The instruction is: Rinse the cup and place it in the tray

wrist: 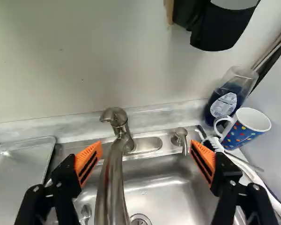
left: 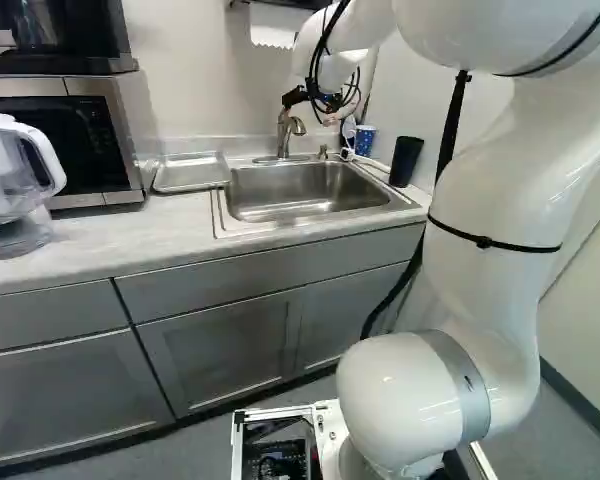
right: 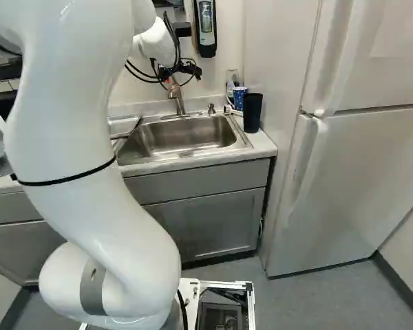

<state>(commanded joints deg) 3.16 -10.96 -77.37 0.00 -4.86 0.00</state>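
Observation:
In the left base view my gripper (left: 289,104) is up by the faucet (left: 292,127) over the sink (left: 310,190). The wrist view shows the gripper (wrist: 146,152) wide open, the faucet's spout (wrist: 113,183) between its spread fingers, with no cup held. A white-rimmed blue mug (wrist: 246,129) with coloured dots stands tilted beyond one finger, on the counter behind the sink's corner; the right base view shows it as a blue cup (right: 239,98) behind a dark tumbler (right: 252,113). The metal tray (left: 191,172) lies on the counter on the sink's other side.
A blue soap bottle (wrist: 227,101) and a brush (wrist: 213,144) are beside the mug. The soap pump (wrist: 180,137) stands on the sink's back rim. A spoon (wrist: 85,213) lies in the sink. A pitcher (left: 15,175) and microwave (left: 75,135) stand beyond the tray; a fridge (right: 358,172) is at the right.

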